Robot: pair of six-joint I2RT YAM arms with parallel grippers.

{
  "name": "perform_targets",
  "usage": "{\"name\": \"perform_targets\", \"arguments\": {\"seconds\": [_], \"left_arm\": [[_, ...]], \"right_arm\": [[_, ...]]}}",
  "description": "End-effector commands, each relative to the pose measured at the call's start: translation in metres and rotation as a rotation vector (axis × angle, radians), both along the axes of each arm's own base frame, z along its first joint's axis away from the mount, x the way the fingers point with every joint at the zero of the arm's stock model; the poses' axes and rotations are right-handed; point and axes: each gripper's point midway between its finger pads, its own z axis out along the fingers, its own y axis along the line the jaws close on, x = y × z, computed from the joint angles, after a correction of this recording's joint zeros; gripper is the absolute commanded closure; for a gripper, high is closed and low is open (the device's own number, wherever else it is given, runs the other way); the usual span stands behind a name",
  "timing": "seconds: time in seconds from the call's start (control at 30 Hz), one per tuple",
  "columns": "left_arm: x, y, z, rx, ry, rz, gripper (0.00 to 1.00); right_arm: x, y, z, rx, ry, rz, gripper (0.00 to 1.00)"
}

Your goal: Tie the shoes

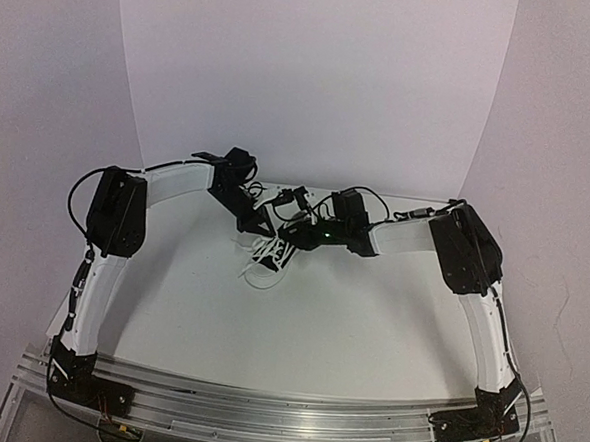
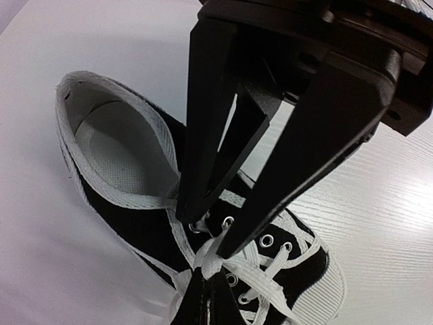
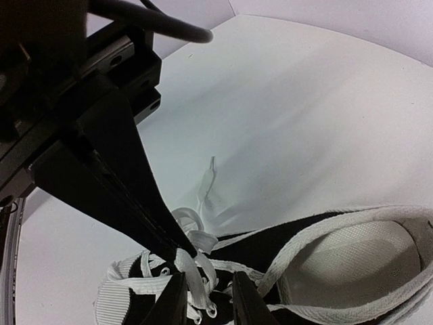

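Observation:
A small black sneaker (image 1: pixel 275 252) with a white toe cap and white laces lies on the table between both grippers. In the left wrist view the sneaker (image 2: pixel 135 223) shows its open mouth and eyelets. My right gripper (image 2: pixel 206 233) is part open, its fingers straddling a lace strand (image 2: pixel 215 245) just above the upper eyelets. My left gripper (image 3: pixel 190 248) is shut on a white lace (image 3: pixel 193 271) over the tongue. It shows from below in the left wrist view (image 2: pixel 203 298), pinching the lace. In the top view the left gripper (image 1: pixel 259 223) and right gripper (image 1: pixel 294 231) meet over the shoe.
A loose lace end (image 3: pixel 206 181) lies on the white table (image 1: pixel 369 316) beyond the shoe. Lace loops (image 1: pixel 257 275) trail off the shoe toward the near side. White backdrop walls (image 1: pixel 313 82) stand behind and to the sides.

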Motion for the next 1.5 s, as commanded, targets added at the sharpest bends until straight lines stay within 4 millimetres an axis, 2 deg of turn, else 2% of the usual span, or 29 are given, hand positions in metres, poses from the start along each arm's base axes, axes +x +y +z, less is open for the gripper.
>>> {"name": "perform_targets", "arguments": {"seconds": [0.0,0.17,0.23,0.5,0.8,0.97,1.1,1.27,1.47], "left_arm": [[0.002,-0.007,0.007,0.000,-0.060,-0.002,1.00],[0.004,-0.009,0.010,-0.013,-0.053,0.015,1.00],[0.004,-0.009,0.011,-0.018,-0.045,0.018,1.00],[0.001,-0.011,0.007,-0.033,0.000,0.034,1.00],[-0.004,-0.012,0.005,-0.037,0.017,0.018,1.00],[-0.005,-0.013,0.002,-0.041,0.031,0.023,1.00],[-0.010,-0.017,0.005,-0.075,0.074,0.021,1.00],[-0.012,-0.016,0.002,-0.091,0.118,0.033,1.00],[-0.008,-0.015,0.001,-0.090,0.113,0.042,1.00]], "right_arm": [[-0.018,0.015,-0.011,-0.057,-0.022,0.057,0.74],[-0.012,0.015,-0.015,-0.095,-0.044,0.018,0.88],[-0.015,0.017,-0.014,-0.090,-0.042,0.033,0.90],[-0.031,0.026,-0.015,-0.088,-0.032,0.083,0.79],[-0.027,0.032,-0.016,-0.088,-0.033,0.062,0.80],[-0.038,0.028,-0.004,-0.063,-0.060,0.088,0.67],[-0.033,0.030,-0.005,-0.049,-0.086,0.073,0.68],[-0.031,0.033,-0.017,-0.077,-0.107,0.049,0.76],[-0.036,0.030,-0.018,-0.103,-0.143,0.070,0.74]]}}
